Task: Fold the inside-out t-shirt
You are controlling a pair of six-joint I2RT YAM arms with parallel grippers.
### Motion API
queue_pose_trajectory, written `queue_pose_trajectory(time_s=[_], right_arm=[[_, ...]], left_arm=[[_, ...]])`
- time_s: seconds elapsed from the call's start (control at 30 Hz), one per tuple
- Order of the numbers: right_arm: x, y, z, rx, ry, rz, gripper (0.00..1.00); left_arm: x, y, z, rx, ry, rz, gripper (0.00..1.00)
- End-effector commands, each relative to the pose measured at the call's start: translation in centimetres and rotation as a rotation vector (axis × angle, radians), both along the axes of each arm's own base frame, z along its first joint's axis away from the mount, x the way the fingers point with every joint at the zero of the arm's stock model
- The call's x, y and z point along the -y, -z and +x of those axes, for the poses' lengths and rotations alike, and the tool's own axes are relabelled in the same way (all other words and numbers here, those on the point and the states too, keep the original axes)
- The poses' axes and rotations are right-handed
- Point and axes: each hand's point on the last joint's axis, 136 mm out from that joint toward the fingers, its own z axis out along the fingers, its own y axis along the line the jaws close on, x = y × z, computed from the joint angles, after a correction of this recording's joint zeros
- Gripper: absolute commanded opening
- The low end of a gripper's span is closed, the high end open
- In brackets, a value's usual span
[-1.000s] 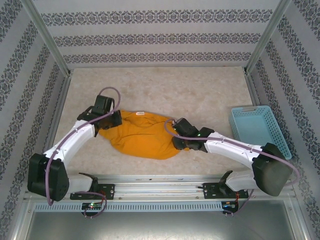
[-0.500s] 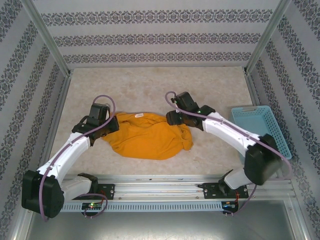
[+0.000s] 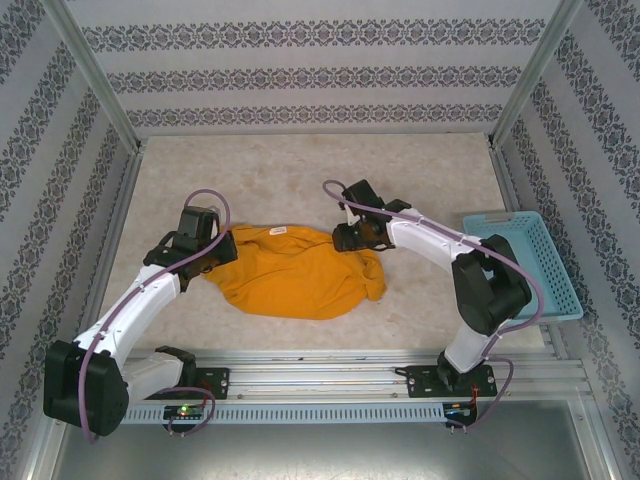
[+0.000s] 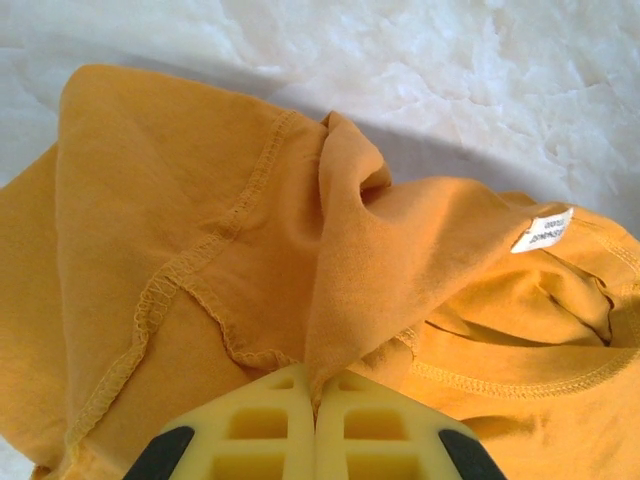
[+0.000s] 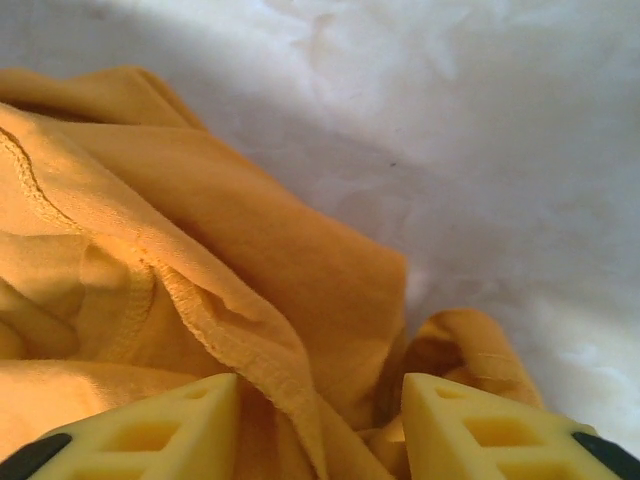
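Pale marbled counter (image 3: pixel 300 170) lies inside a booth whose walls (image 3: pixel 300 75) carry striped, flowery wallpaper. On it, to the left of the light-blue basket (image 3: pixel 500 217) and well apart from it, lies the inside-out t-shirt (image 3: pixel 295 275). It is a mustard-orange heap, crumpled and not flat. Its stitched seams (image 4: pixel 165 290) face outward, and a small white tag (image 4: pixel 541 231) stands up at the neck band.

The left fingers (image 4: pixel 270 420) are at the end of the shirt that is farthest from the basket. They are pressed together, and a raised fold of the orange cloth runs down into the line where they meet, so they grip the shirt there. From this pinch the cloth spreads in soft ridges toward the tag.

The right fingers (image 5: pixel 170 420) are at the end of the shirt that is nearest to the basket. They stand apart and are not closed on anything. A stitched hem of the shirt rises between them, close beside one finger, and loose cloth lies near the other. I cannot tell whether the pads touch it.

The white right arm (image 3: pixel 430 243) reaches across the counter between the shirt and the basket. The white left arm (image 3: pixel 140 300) comes in from the side away from the basket.
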Motion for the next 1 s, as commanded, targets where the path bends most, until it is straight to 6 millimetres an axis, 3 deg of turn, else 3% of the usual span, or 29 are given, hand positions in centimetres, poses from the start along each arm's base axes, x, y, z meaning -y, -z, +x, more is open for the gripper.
queue_pose_trajectory(time_s=[0.0,0.07,0.13,0.17,0.27,0.37,0.5,0.63,0.8,0.97], right_arm=[[-1.2,0.3,-0.2,-0.029,-0.025,0.043,0.41],[-1.3,0.4,-0.1,-0.030,-0.024,0.040,0.32],[-0.7,-0.3,0.5,0.011,0.001,-0.001,0.13],[-0.3,-1.1,0.7,0.042,0.008,-0.017,0.09],[0.6,-5.1,1.1,0.158,0.010,-0.058,0.01],[1.1,-11.3,1.2,0.303,0.009,-0.023,0.00],[1.4,-22.6,0.3,0.560,-0.007,0.150,0.00],[0.9,-33.2,-2.0,0.789,-0.096,0.241,0.00],[-0.1,-40.4,-3.9,0.966,-0.121,0.247,0.00],[-2.4,-44.0,-5.1,1.055,-0.152,0.322,0.00]], left_arm=[[-0.4,-1.5,1.2,0.055,-0.030,-0.008,0.00],[-0.4,-1.9,1.4,0.064,-0.031,-0.011,0.00],[-0.5,-2.5,1.6,0.073,-0.035,-0.007,0.00],[-0.7,-2.9,1.7,0.078,-0.040,-0.004,0.00],[-1.0,-4.5,2.4,0.092,-0.054,-0.015,0.00],[-1.3,-7.9,3.8,0.124,-0.060,-0.090,0.00],[-3.0,-16.3,5.9,0.283,-0.108,-0.174,0.00],[-4.3,-25.6,6.8,0.450,-0.124,-0.236,0.00],[-7.5,-33.8,6.2,0.602,-0.208,-0.198,0.00],[-10.4,-39.1,3.8,0.724,-0.305,-0.107,0.00]])
